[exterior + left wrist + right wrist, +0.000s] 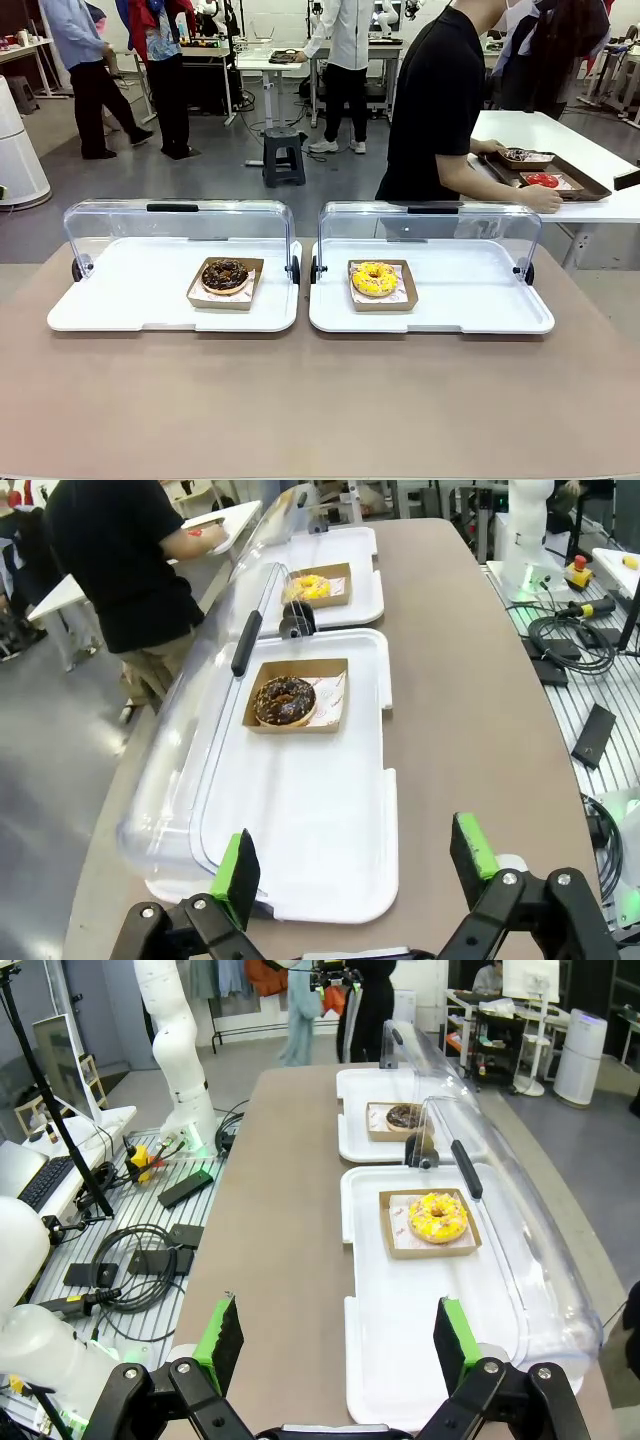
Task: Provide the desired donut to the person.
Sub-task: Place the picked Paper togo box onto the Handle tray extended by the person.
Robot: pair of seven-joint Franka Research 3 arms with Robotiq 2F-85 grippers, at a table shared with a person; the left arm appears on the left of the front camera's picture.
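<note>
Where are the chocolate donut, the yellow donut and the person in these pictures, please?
chocolate donut (224,274): front view, on its dark frosted top.
yellow donut (374,278): front view, on its yellow icing ring.
person (432,100): front view, on the back of the black shirt.

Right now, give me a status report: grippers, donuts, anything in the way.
Left gripper open, empty. Right gripper open, empty. Chocolate donut and yellow donut untouched on white trays, lids raised. Person turned toward side table; nothing blocking.
</note>
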